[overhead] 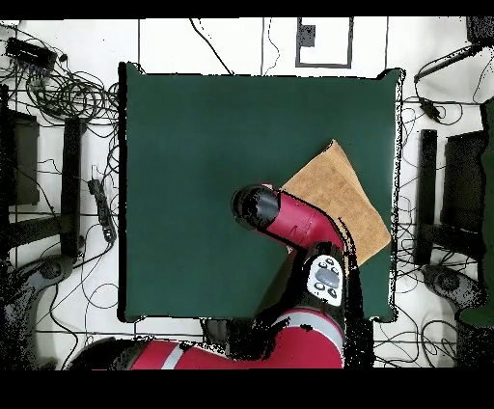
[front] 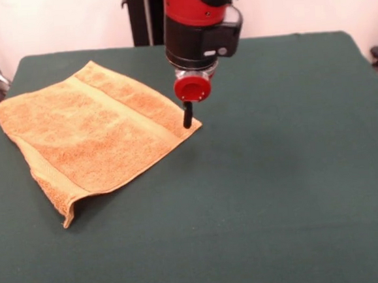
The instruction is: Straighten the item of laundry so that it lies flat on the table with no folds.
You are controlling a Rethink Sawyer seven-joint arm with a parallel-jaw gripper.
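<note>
The towel [front: 89, 126] lies spread out at the tabletop's [front: 278, 193] left side, its near corner curled up. The tool [front: 187, 118] hangs over its right corner; whether its tips are apart, I can't tell. Tugging there could bunch it.

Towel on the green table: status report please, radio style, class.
Gripper down at towel corner, fingers unreadable. Towel spread out, near edge lifted, not flat. Table otherwise unobstructed.

Red-and-black arm [front: 199, 22], black hand [front: 187, 118].
</note>
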